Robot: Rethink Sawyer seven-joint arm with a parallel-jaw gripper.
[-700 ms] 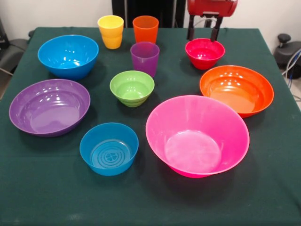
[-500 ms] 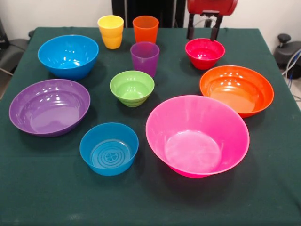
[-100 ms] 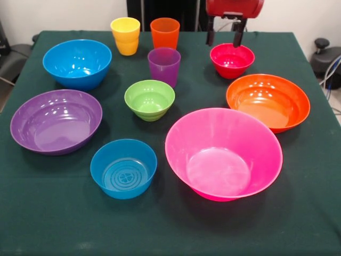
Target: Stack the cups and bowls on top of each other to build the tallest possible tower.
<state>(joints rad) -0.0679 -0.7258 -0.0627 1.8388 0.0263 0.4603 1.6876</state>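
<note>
dark green cloth covers the whole table, and every piece stands on it alone, mouth up, with nothing nested or piled. nearest the camera sit the small blue bowl and, to its right, the large pink bowl, the biggest piece here, standing flat, its inside seen from above. a little further back the mid-sized purple bowl lies at the left side and the mid-sized orange bowl at the right, the orange one just behind the pink bowl's rim. between them, near the middle of the cloth, stands the small green bowl. behind it and just beside it is the translucent purple cup. the mid-sized blue bowl sits at the far left, well apart from the small red bowl on the far right. at the far edge the yellow cup and the orange cup stand side by side, near each other but apart. the gripper hangs from the red arm above the far rim of the red bowl, its two dark fingers spread with a clear gap between them, holding nothing and not touching the bowl.
</note>
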